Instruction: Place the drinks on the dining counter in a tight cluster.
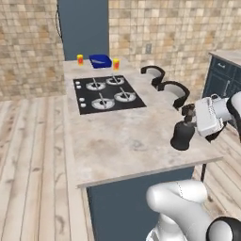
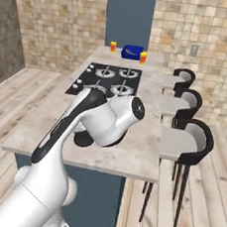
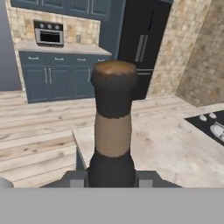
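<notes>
So far only one of the drinks can be accounted for: the squat black bottle [image 1: 182,135] stands upright on the dining counter [image 1: 127,141], close to its near right edge as the left base view shows it, well apart from the black cooktop [image 1: 107,93] farther along the top. The gripper [image 1: 189,114] reaches in from the right at the level of the bottle's thin neck, and in the hand view the two fingers [image 3: 77,178] sit pressed against either side of the bottle where the body narrows, so the hand is pinched on it, not spread. The bottle's base seems to meet the counter surface, though the contact line is too small to read with certainty (it could hover just above). At the far end of the counter stand two small yellow-red jars [image 1: 80,59] flanking a blue box [image 1: 100,60]; these are no part of the job. My judgement is that the task is at an early stage: one drink is being set down or is just arriving at its spot, the release is not yet made, and the remaining drinks must yet be brought and stood touching or just beside this one to form the tight cluster.
</notes>
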Available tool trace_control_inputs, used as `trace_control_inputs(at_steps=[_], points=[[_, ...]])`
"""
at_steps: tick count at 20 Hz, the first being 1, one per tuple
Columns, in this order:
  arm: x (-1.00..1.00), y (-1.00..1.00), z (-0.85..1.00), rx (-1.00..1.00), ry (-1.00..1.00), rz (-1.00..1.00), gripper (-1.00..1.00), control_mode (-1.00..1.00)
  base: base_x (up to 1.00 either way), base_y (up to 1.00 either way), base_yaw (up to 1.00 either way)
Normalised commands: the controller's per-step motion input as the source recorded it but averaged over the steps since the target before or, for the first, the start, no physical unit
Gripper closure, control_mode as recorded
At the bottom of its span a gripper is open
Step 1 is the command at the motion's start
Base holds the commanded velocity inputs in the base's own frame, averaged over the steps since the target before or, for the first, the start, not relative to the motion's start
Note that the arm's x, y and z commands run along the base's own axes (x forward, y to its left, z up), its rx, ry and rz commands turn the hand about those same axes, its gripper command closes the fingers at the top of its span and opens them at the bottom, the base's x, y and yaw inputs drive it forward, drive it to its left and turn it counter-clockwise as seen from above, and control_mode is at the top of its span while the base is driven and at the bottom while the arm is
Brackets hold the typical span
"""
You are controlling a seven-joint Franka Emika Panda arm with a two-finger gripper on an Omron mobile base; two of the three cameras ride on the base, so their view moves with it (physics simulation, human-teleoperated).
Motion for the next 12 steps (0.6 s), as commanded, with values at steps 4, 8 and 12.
trace_control_inputs(at_steps=[4, 8, 12], points=[[0.0, 0.0, 0.0, 0.0, 0.0, 0.0, 1.0, 1.0, 0.13, -0.59, 0.11], [0.0, 0.0, 0.0, 0.0, 0.0, 0.0, 1.0, 1.0, 0.16, 0.2, 0.01], [0.0, 0.0, 0.0, 0.0, 0.0, 0.0, 1.0, 1.0, 0.08, 0.93, 0.07]])
